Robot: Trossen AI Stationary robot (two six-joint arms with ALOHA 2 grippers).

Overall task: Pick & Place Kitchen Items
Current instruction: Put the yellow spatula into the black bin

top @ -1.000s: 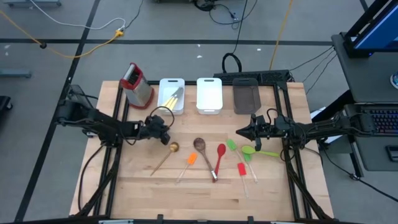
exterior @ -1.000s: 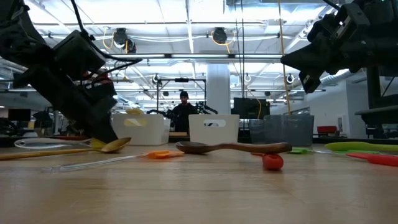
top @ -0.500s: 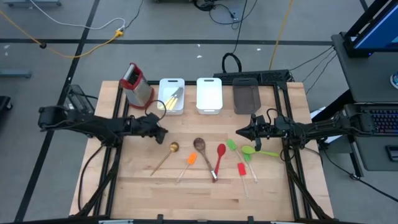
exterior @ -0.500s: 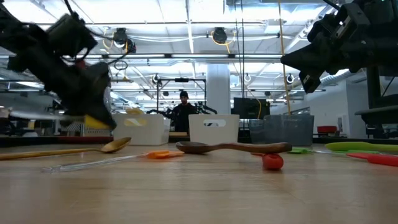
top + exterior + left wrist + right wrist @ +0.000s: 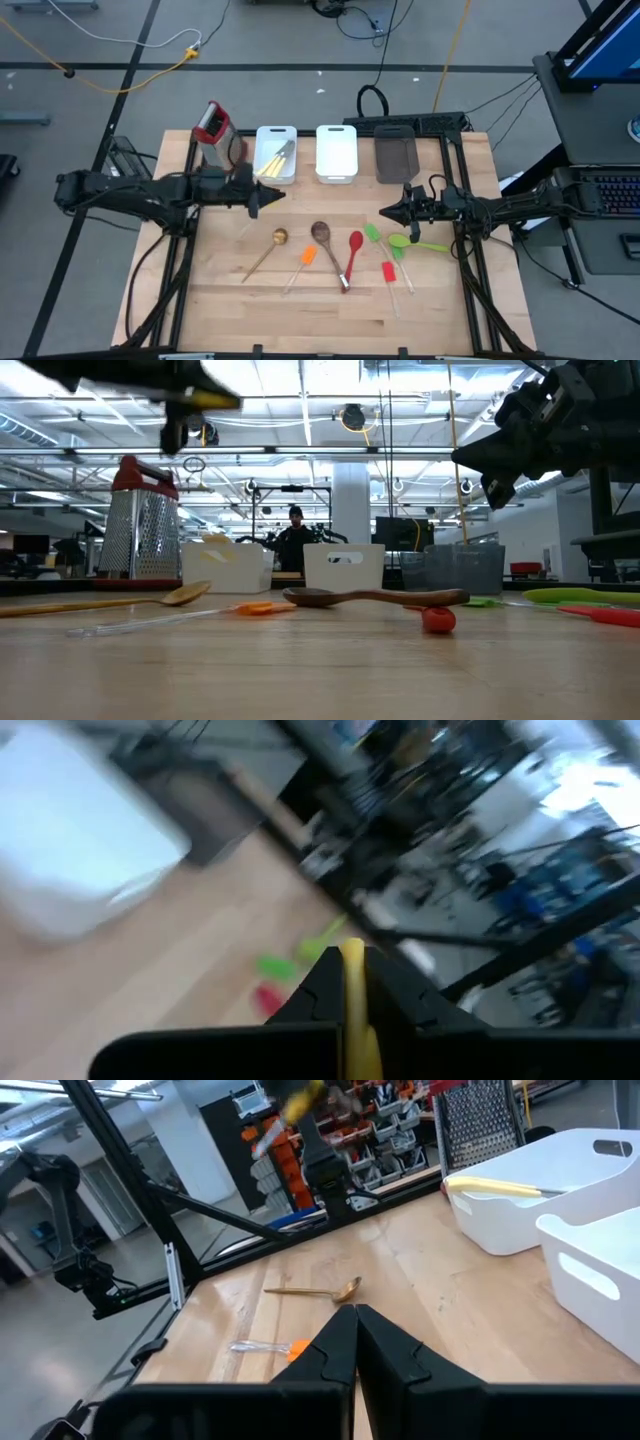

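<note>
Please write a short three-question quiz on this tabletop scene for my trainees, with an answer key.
1. True or false: the right gripper is holding the red spoon.
2. What colour is the utensil clamped in the left gripper? A orange, B yellow, C green.
3. Name the steel item with a red handle that stands beside the white bins.

Key
1. False: the right gripper is shut on nothing, and the red spoon lies on the table.
2. B.
3. The box grater.
</note>
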